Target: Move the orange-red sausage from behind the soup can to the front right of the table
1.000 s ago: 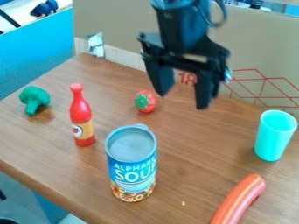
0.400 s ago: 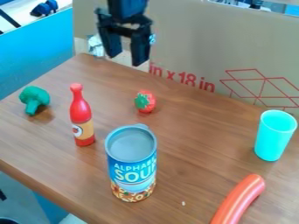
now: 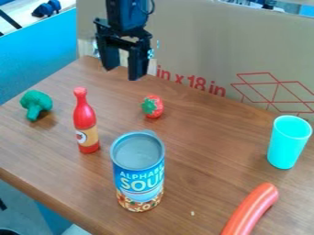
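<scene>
Black and two-fingered, the tool [image 3: 122,74] hangs over the far part of the wooden bench [image 3: 202,133], towards its left side, with its fingers spread wide and nothing between them. Of the things laid out, the toy strawberry [image 3: 153,107] is nearest to it in the view: red with a green leafy cap, it rests on the bench, lower in the view than the fingertips and a little to the right of them, well apart from the other things.

Left of the strawberry, a red sauce bottle [image 3: 85,119] with an orange label stands upright, and farther left lies a green toy broccoli [image 3: 36,102] near the bench's edge. Closer to the camera, a blue soup can [image 3: 139,183] stands upright, its grey top facing up. Over on the right side is a turquoise cup [image 3: 286,146], upright with its mouth up. Nearer the camera than the cup lies an orange-red toy sausage [image 3: 252,209], slightly curved and cut off by the bottom edge of the view. Brown cardboard [image 3: 202,50] with red print stands behind the bench.
</scene>
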You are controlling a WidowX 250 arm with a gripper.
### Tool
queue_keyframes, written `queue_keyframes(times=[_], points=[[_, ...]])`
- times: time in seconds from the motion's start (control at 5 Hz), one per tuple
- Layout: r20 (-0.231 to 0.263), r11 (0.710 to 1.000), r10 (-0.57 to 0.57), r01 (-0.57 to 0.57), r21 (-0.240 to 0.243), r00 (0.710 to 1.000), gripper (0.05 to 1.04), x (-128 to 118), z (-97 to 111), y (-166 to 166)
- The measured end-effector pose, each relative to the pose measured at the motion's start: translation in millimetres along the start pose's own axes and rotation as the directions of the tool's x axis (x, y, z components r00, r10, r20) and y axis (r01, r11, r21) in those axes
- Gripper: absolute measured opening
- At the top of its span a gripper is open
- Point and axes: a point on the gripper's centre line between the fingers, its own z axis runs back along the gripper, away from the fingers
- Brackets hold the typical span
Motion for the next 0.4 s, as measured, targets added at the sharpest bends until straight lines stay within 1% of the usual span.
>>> queue_keyframes(times=[0.4], points=[[0.003, 1.0, 0.0, 0.0, 0.001, 1.0, 1.001, 0.5, 0.0, 0.2]])
